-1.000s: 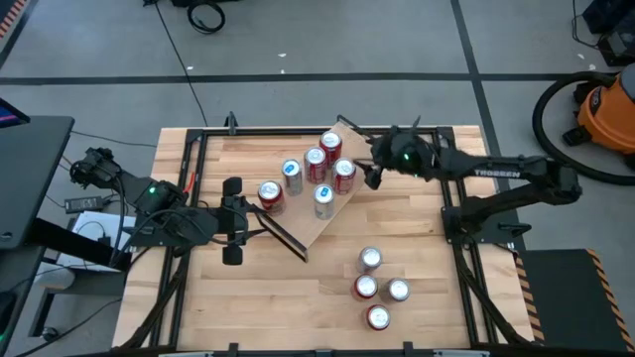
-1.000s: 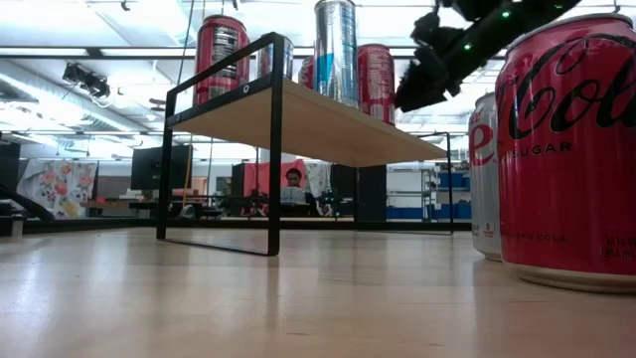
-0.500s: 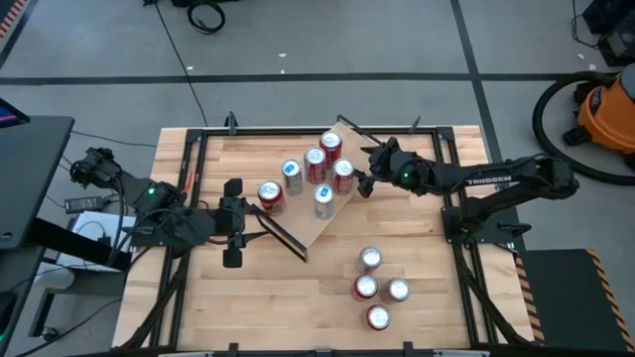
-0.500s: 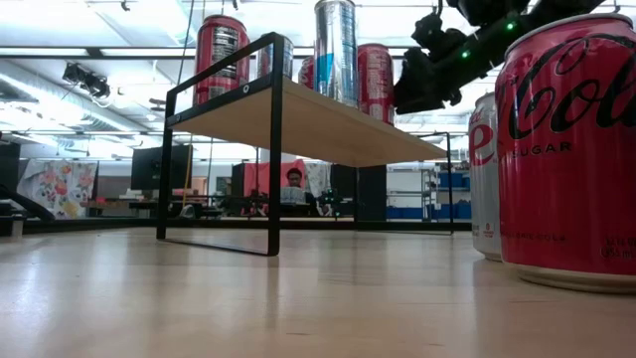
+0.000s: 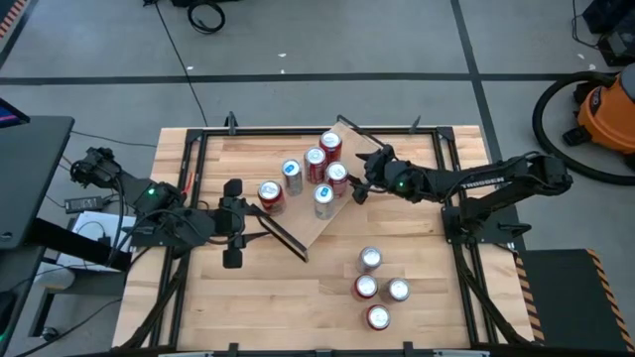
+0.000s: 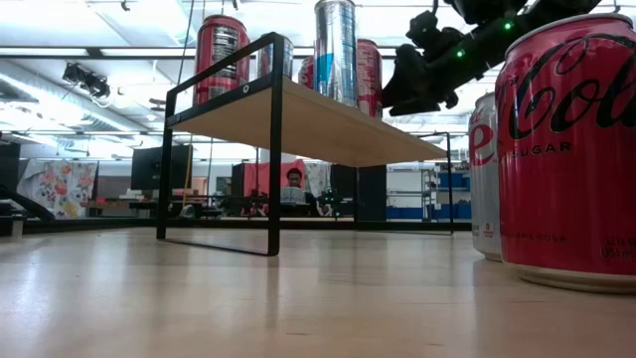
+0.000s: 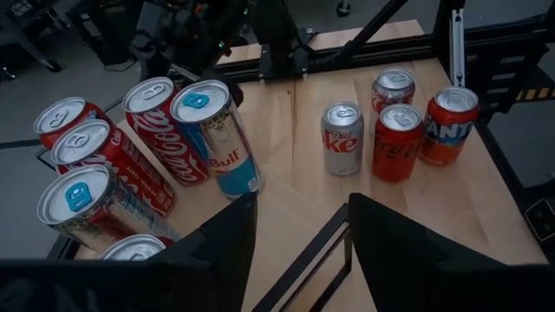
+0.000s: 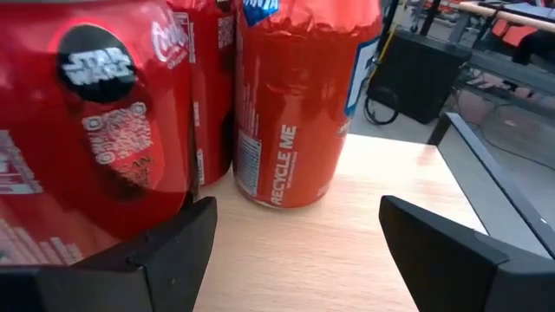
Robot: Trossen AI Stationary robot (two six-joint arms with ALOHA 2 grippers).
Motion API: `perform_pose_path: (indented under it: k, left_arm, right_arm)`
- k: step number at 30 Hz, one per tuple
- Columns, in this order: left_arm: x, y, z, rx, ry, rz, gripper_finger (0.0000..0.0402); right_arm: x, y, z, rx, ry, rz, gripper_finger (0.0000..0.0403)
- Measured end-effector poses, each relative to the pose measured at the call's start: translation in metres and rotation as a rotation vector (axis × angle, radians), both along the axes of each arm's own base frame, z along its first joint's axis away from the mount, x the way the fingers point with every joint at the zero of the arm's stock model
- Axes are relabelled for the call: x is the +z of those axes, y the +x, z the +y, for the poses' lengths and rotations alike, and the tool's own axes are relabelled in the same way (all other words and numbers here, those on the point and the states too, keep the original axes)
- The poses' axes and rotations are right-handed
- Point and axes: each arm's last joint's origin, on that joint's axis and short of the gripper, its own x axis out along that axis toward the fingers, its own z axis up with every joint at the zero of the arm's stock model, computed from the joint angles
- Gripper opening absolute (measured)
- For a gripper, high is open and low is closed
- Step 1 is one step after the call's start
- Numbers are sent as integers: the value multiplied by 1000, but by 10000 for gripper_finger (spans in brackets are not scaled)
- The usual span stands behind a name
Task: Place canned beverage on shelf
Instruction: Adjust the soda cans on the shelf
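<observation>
We count six cans on the long light-wood shelf with black metal end frames (image 5: pixel 316 220): three red cola cans, two slim silver-and-blue cans and one more red can at the shelf's 7 o'clock end (image 5: pixel 270 192). The red can nearest the right arm (image 5: pixel 337 176) stands at the shelf's 3 o'clock edge, just beside the right tool (image 5: pixel 359 182). In the right wrist view that tool's two dark fingers (image 8: pixel 173 247) are spread wide, with a red can marked "RECYCLE ME" (image 8: pixel 299 104) ahead of the gap between them and not touched by either finger.

Four more cans stand in a cluster at about 5 o'clock on the surface: two silver diet cola cans (image 5: pixel 370 259), one red cola can and one orange-labelled can (image 7: pixel 454 121). They are well apart from the shelf.

The left tool (image 5: pixel 232 220) waits at 9 o'clock, its fingers partly open, just beside the shelf's near end frame.

The slatted light-wood surface (image 5: pixel 268 297) has a black metal frame around it. Around it lies a grey floor with dark lines, an orange vacuum (image 5: pixel 607 109) at 2 o'clock and a coil of black cable at 12 o'clock. In the low view, a person sits far back in the room (image 6: pixel 292 184).
</observation>
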Motion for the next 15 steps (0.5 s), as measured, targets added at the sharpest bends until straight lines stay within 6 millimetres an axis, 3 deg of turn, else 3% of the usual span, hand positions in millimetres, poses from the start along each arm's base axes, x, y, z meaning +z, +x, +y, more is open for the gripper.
perform_pose_path:
  k: [8,15]
  left_arm:
    - [-1,0,0,2,-35,7,192]
    - [-2,-3,-5,-23,-67,21,192]
  right_arm:
    - [4,-7,4,-33,-16,21,333]
    - [1,-15,41,-26,17,44,333]
